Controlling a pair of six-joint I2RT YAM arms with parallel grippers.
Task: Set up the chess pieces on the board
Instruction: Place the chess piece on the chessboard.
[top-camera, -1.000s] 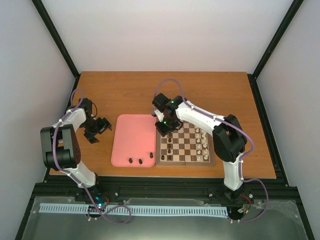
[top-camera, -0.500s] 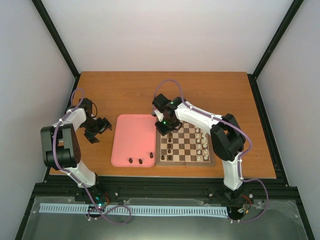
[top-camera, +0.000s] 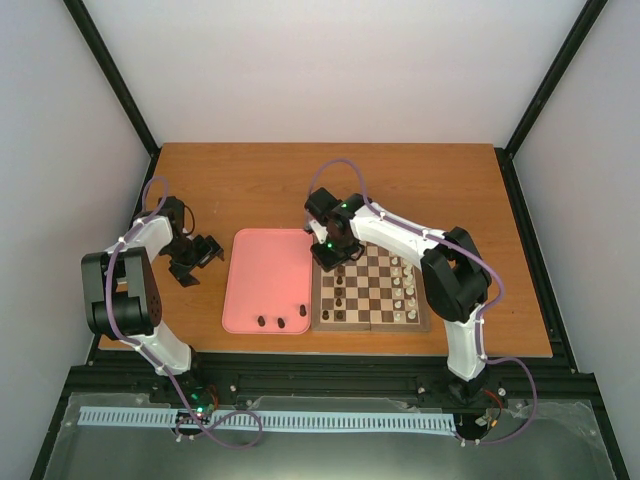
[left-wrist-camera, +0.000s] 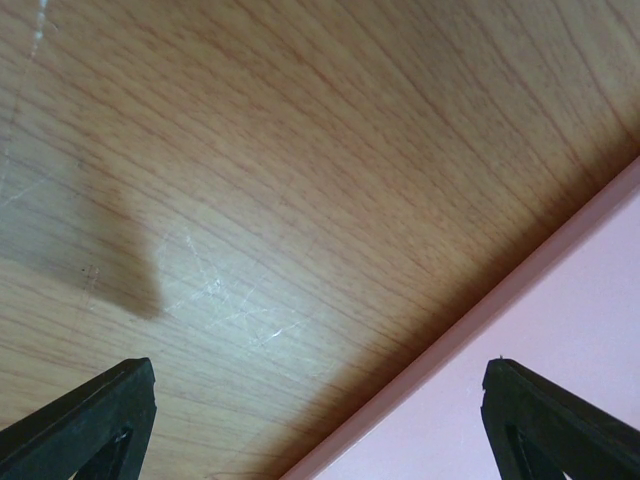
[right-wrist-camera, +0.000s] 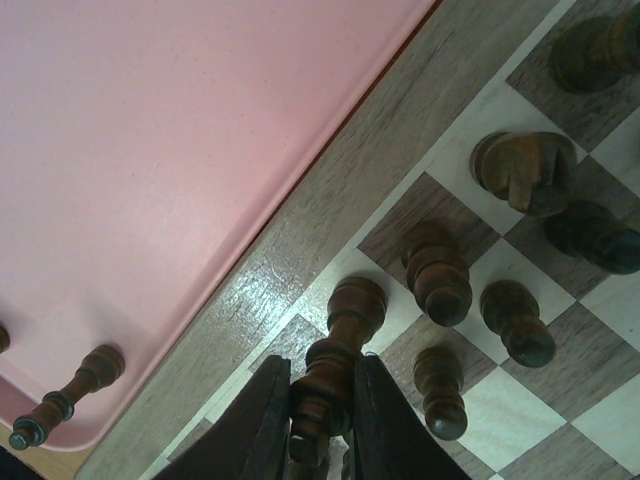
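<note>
Dark piece (right-wrist-camera: 343, 318): clamped in right gripper (right-wrist-camera: 320, 385), poised over board (right-wrist-camera: 320, 230) edge square (home rank, likely);
Left gripper (left-wrist-camera: 315, 378): splayed wide, idle; out of the way

White arms (top-camera: 395, 230), black joints (top-camera: 455, 285), looping purple cables (top-camera: 340, 160).

Colours on my feed: warm wood, flat pink, checkered brown.
I see the board (top-camera: 370, 325) checkered in dark brown and cream inside a grey-brown grained border. The chess pieces (right-wrist-camera: 437, 272) are dark brown, nearly black, and the opposing pieces (top-camera: 408, 287) are cream-white. The tray (top-camera: 265, 270) is plain pink, and the table (top-camera: 330, 185) is orange-brown with fine grain. My arms (top-camera: 395, 230) are white with black joints, and their cables (top-camera: 338, 162) are purple.
</note>
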